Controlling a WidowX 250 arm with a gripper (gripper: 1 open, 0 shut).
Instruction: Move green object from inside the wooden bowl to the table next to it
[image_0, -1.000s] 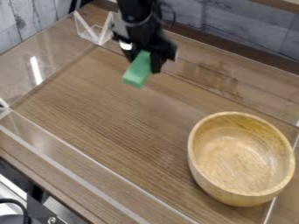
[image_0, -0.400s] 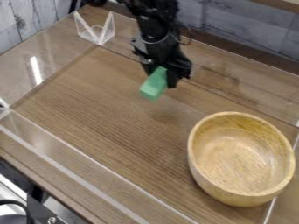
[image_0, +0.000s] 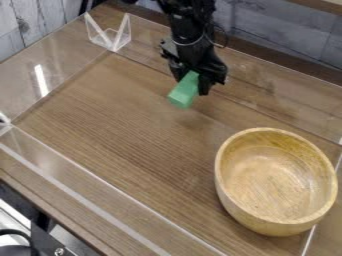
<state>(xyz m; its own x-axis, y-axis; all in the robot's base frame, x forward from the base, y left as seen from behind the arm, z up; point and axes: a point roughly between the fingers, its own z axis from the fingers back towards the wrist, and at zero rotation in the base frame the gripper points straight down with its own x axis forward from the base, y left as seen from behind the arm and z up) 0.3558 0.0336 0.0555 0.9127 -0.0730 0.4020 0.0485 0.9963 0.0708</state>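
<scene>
The green object (image_0: 186, 90) hangs tilted just above the table (image_0: 107, 130), up and to the left of the wooden bowl (image_0: 277, 180). My black gripper (image_0: 195, 76) comes down from the top of the view and is shut on the green object's upper end. The bowl stands at the lower right with nothing inside it. A clear stretch of tabletop separates the block from the bowl's rim.
Clear acrylic walls (image_0: 54, 165) run along the table's front and left edges. A clear acrylic stand (image_0: 107, 33) sits at the back left corner. A dark cable or fixture (image_0: 16, 240) shows below the table's front left.
The gripper has carried the green object to the right and slightly toward the bowl side, staying shut on it. The bowl has not moved.
</scene>
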